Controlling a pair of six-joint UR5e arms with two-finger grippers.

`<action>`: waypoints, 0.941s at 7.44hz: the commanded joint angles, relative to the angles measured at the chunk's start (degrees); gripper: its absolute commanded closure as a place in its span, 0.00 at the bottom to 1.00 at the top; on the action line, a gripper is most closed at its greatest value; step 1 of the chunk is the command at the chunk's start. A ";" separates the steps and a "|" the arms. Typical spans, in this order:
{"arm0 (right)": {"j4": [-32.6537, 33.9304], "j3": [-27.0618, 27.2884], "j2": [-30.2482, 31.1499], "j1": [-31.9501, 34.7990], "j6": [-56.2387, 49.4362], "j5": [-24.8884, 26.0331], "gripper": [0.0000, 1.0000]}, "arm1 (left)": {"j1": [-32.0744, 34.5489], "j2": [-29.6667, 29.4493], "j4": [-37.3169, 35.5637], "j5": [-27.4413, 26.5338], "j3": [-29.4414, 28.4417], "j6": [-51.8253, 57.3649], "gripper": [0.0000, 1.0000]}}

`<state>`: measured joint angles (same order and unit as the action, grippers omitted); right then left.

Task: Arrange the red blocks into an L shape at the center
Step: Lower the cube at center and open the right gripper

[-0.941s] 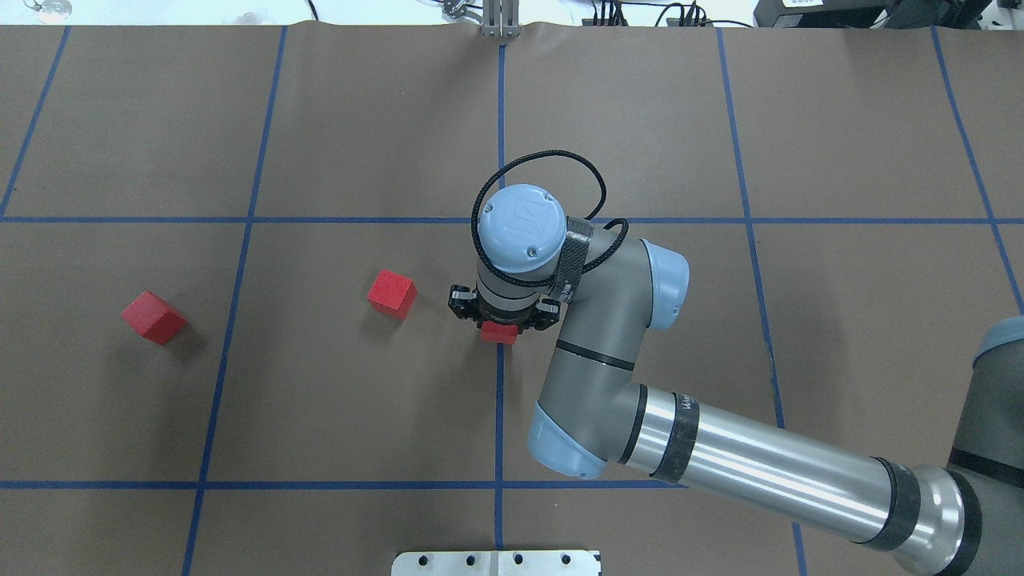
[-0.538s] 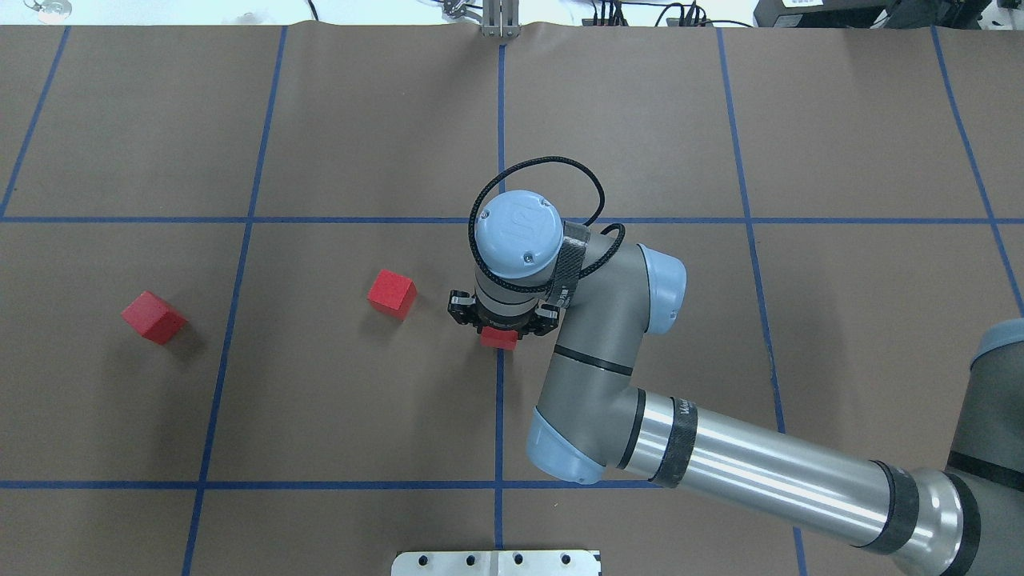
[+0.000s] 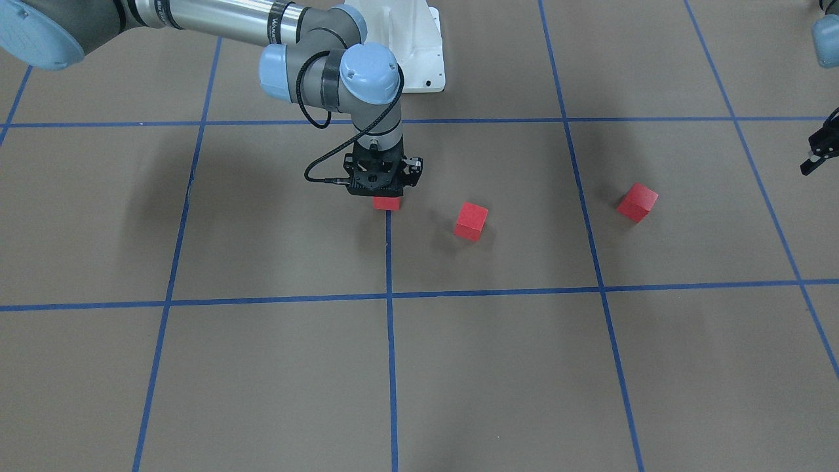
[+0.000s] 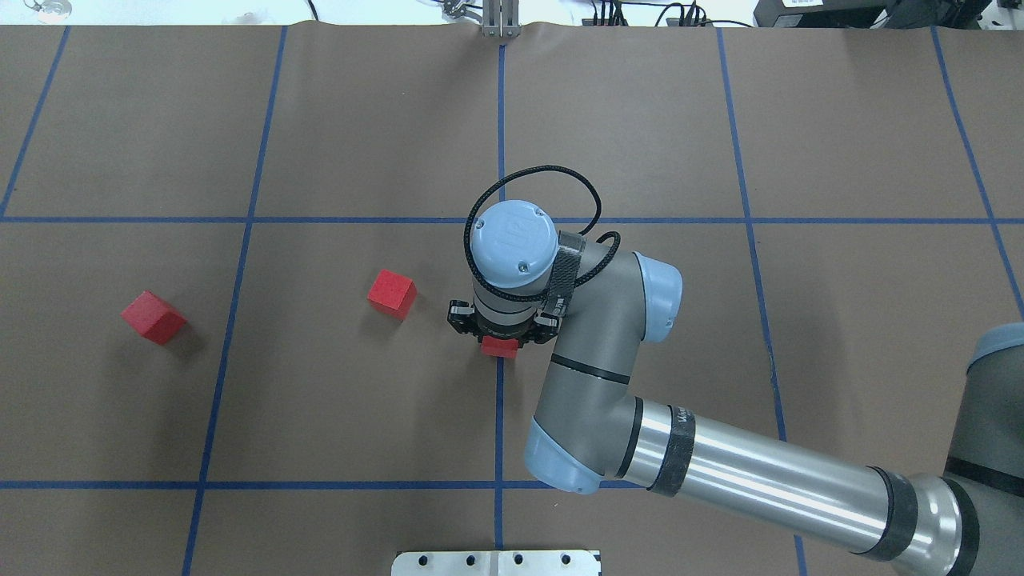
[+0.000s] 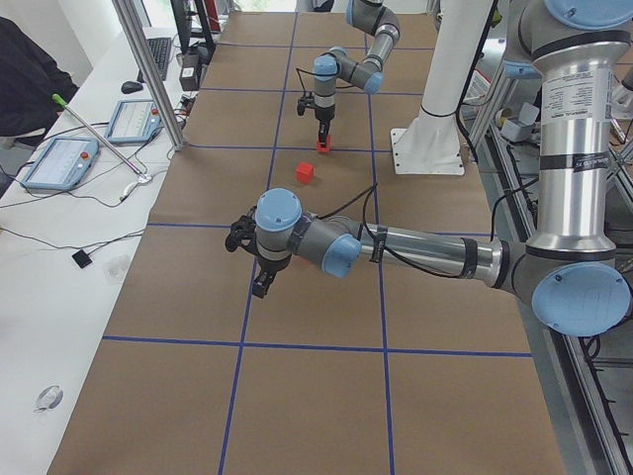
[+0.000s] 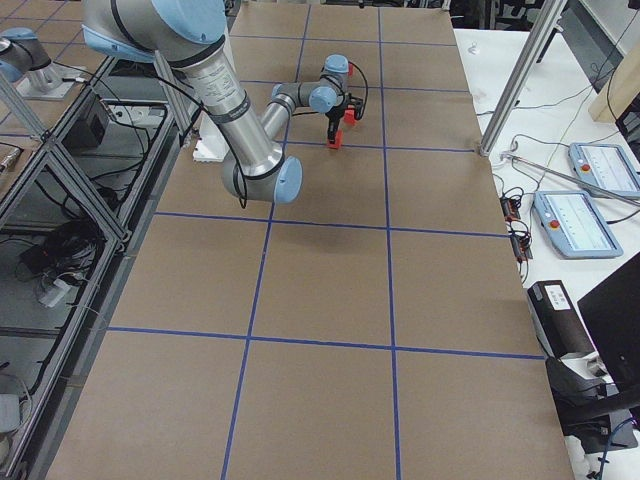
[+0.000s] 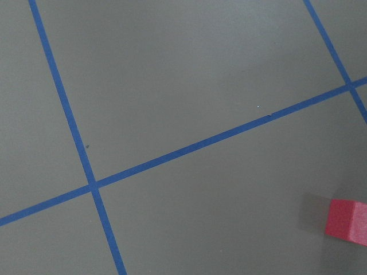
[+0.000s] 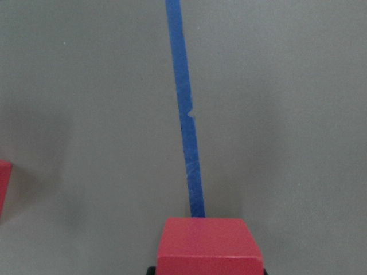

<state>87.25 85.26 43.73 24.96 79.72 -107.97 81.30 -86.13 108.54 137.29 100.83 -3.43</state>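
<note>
Right tool (image 3: 385, 195) points straight down, clamped on one small matte red cube (image 8: 209, 243) at the ctr blue tape line (image 8: 186, 126) of the brown paper-covered worktop (image 4: 360, 120). Cube sits low; touching worktop or not, can't tell. Second red cube (image 4: 392, 294) lies near it on robot's left, apart, turned vs. the grid. Third red cube (image 4: 154, 317) is well apart, further left, past the next tape line. Left tool (image 3: 815, 155) hangs near that one, cut off at view edge; fingers apart or together, can't tell. White base plate (image 3: 419, 59) sits behind the right arm.
</note>
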 commanded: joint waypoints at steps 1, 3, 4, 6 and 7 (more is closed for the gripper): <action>-0.06 0.08 0.13 -0.44 -0.44 0.12 0.83 | 0.00 0.00 0.00 0.00 0.15 -0.34 0.00; -0.06 0.17 -0.14 -0.44 -1.67 0.12 0.79 | 0.00 0.00 0.00 0.00 0.15 -0.34 0.00; -0.06 0.09 -0.05 -0.44 -1.76 0.21 0.26 | 0.00 0.00 0.00 0.00 0.15 -0.34 0.00; -0.06 0.26 0.04 -1.31 -1.76 3.28 0.00 | 0.00 0.00 0.00 -0.09 0.15 -0.43 0.00; -0.06 0.61 0.04 -1.32 -1.85 3.20 0.00 | 0.00 -0.09 -0.09 0.08 0.15 -0.43 0.00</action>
<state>87.21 85.56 43.75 23.87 77.95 -105.36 81.30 -86.16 108.53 137.26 100.96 -3.83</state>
